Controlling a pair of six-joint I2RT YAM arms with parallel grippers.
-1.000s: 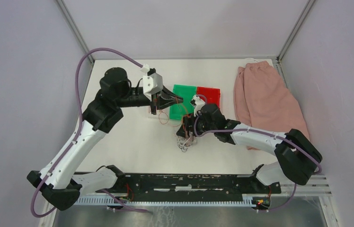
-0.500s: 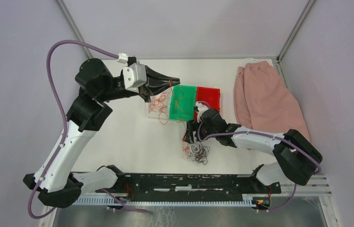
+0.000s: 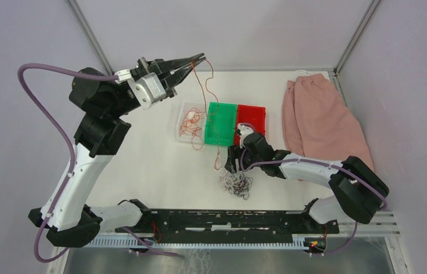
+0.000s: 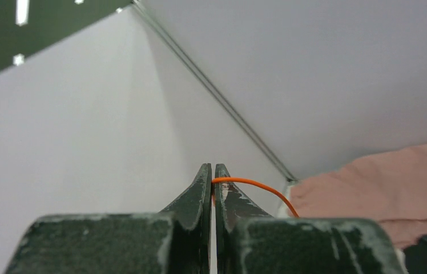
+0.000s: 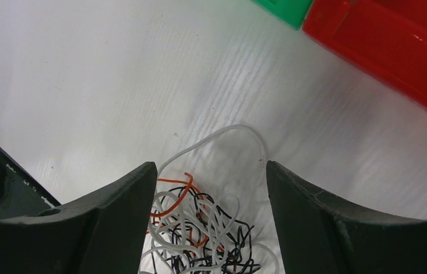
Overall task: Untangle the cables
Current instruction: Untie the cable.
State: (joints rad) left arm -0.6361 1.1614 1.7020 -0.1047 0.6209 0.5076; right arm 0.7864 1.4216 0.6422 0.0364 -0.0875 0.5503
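The cables [image 3: 237, 184] lie as a small clump of white, black and orange-red wires on the white table, just near of the trays. My left gripper [image 3: 198, 57] is raised high at the back, shut on one orange wire [image 3: 217, 154] that hangs in a long strand down toward the clump. In the left wrist view the closed jaws [image 4: 212, 170] pinch that orange wire [image 4: 257, 187]. My right gripper [image 3: 232, 164] hovers open just above the clump's far side. Its wrist view shows the cables [image 5: 200, 234] between the wide-apart fingers [image 5: 125, 194], untouched.
A clear tray [image 3: 184, 108] holding loose orange wires, a green tray [image 3: 225, 114] and a red tray [image 3: 252, 117] stand side by side mid-table. A pink cloth [image 3: 319, 123] lies at the right. The black rail [image 3: 228, 220] runs along the near edge.
My left arm has swung up and back with the orange wire, drawing it out long. The clump has settled on the table slightly nearer. The right gripper stayed open over it.
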